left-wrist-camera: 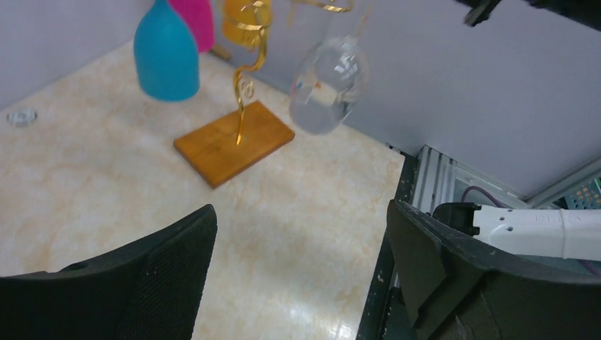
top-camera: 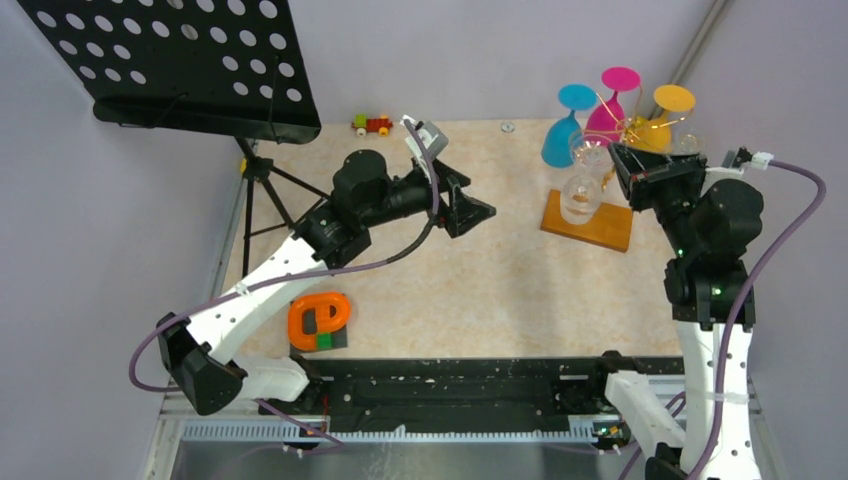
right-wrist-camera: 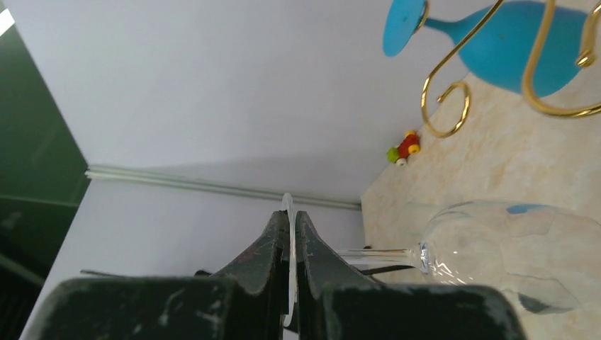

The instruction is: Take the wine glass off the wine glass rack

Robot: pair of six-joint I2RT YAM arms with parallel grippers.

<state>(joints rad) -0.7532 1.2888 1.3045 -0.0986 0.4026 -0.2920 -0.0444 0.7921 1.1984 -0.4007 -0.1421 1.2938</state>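
Glass (top-camera: 582, 195) of this kind is light, rigid, slick and brittle. It hangs bowl-down over the wooden base of the rack (top-camera: 600, 228), just beside the gold arms. The right pincer (right-wrist-camera: 292, 219) pinches its flat foot edge-on, a thin hold that could let it swing or slip, so the stem looks the surer place. The left pincer (left-wrist-camera: 298, 276) is spread, holding nothing, well apart over the tabletop (top-camera: 520, 280). Three coloured glasses (top-camera: 603, 120) crowd the rack's far side, near the wall. Open room lies toward the tabletop's middle. Whether the foot is clear of the wire I cannot tell.
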